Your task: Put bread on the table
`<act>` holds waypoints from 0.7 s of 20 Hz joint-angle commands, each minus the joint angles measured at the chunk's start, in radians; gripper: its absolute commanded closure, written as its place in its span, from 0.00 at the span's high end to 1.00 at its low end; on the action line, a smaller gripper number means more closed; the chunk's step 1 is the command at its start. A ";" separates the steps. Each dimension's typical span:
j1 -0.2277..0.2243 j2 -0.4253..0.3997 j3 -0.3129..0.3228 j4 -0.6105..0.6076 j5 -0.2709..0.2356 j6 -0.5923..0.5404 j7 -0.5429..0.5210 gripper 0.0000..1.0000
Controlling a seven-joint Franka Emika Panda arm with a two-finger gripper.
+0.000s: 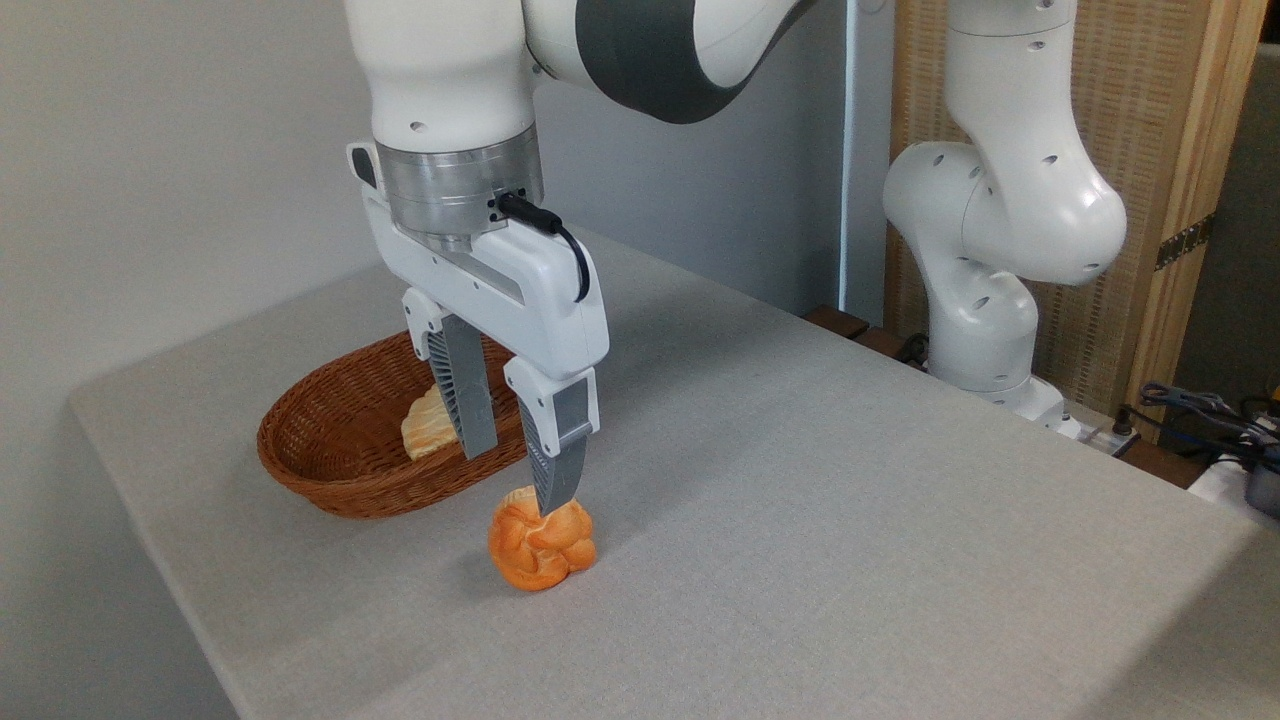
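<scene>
Basket [330,470] holding pale loaf [428,428], orange roll [541,547] on table [850,500], jaws spread apart above it, empty.

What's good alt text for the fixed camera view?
A white robot arm's end effector hangs open just above an orange knotted roll sitting on the grey table. Behind it, a brown wicker basket holds a pale loaf, partly hidden by one finger.

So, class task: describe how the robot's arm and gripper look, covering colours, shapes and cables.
The arm is glossy white with rounded, bulbous joints and a dark grey band near the top. A ribbed silver metal ring sits above the white, boxy gripper. Its two fingers are grey, ridged and tapering. A black cable loops along the gripper's side.
</scene>
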 commanded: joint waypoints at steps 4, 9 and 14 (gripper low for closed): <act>-0.005 -0.004 0.010 0.007 -0.012 -0.030 0.002 1.00; -0.005 -0.006 0.012 0.007 -0.012 -0.032 0.003 1.00; -0.005 -0.001 0.010 0.005 -0.011 -0.045 -0.001 1.00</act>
